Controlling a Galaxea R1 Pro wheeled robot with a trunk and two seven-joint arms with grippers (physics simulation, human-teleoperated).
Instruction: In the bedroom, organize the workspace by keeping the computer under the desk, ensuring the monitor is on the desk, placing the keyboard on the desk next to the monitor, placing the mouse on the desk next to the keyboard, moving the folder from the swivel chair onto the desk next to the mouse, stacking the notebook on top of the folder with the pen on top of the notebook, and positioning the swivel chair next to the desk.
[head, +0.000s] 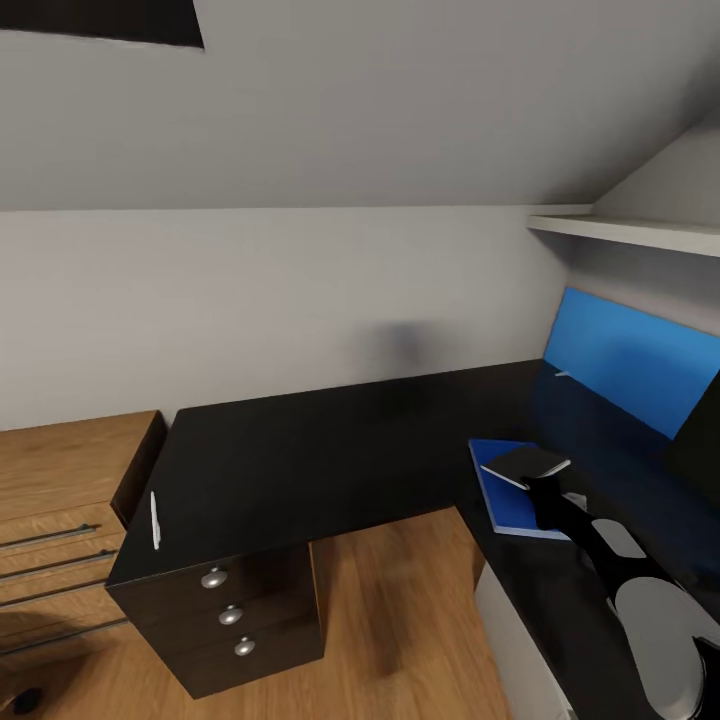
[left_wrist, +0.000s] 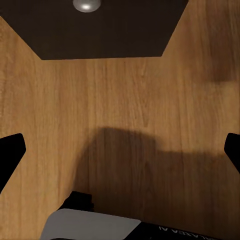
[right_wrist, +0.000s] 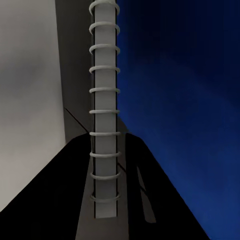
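Rightward on the desk (head: 330, 450): right gripper (head: 540, 492) clamped on the notebook (head: 525, 463), over the folder (head: 505, 500). Pen (head: 155, 520) near the desk's left edge. Left gripper (left_wrist: 120, 150) spread apart above the floor (left_wrist: 125, 100).

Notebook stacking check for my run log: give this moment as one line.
right gripper: shut on notebook | notebook: over folder | pen: far desk end | left gripper: open, over floor

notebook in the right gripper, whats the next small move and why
Probably lower it flat onto the folder and let go: the right gripper holds the notebook tilted just above the folder on the desk. The pen waits at the far end.
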